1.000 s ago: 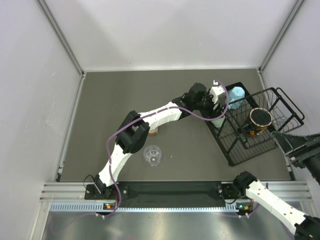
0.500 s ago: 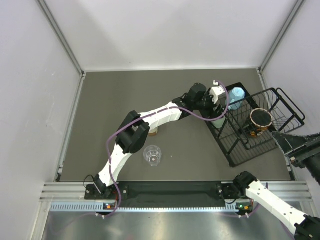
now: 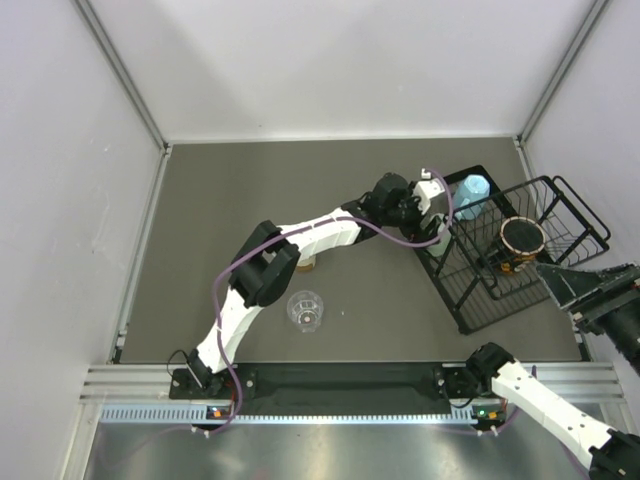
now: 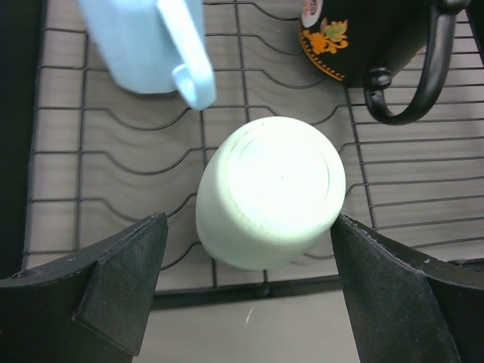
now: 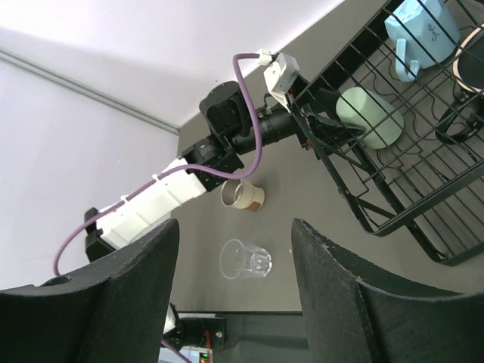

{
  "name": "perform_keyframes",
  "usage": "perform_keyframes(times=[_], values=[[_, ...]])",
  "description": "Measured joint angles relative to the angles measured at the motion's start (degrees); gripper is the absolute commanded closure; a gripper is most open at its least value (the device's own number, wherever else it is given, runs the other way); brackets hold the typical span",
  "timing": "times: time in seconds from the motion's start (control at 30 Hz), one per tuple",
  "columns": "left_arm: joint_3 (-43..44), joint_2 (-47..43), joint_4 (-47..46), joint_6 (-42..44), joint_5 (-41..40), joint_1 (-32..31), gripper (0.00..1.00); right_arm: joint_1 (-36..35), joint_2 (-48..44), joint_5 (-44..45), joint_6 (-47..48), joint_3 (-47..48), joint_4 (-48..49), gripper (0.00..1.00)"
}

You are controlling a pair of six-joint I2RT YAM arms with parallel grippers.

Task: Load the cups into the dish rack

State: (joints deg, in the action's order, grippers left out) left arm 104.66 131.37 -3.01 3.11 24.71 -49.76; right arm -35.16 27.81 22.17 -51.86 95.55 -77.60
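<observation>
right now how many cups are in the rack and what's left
Three look done: the light blue mug, dark mug and mint tumbler sit in the dish rack. The left gripper is open either side of the tumbler, holding nothing. Left on the table: the amber glass and clear ribbed cup.

light: bright, even, from above | shadows: soft, short on the surface (image 3: 250, 190) | glare: mint green tumbler (image 4: 272, 189) base washed out | blur: left end effector fingers (image 4: 125, 291), right end effector fingers (image 5: 113, 302) dark, soft-edged
</observation>
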Motion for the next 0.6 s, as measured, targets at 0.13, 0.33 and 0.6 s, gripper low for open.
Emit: perform_keyframes(times=[0.13, 0.33, 0.6], values=[[-1.6, -1.8, -0.1, 0.0, -0.3, 1.3, 0.07, -0.3, 0.0, -0.7, 0.5, -1.5, 0.0, 0.39], [-2.5, -6.1, -0.5, -0.5, -0.3, 4.0, 0.07, -1.1, 0.4, -1.5, 1.5, -2.9, 0.1, 0.38], [-10.4, -18.6, -0.7, -2.2, 1.6, 6.7, 0.08, -1.5, 5.9, -4.9, 7.3, -6.2, 2.6, 0.37]])
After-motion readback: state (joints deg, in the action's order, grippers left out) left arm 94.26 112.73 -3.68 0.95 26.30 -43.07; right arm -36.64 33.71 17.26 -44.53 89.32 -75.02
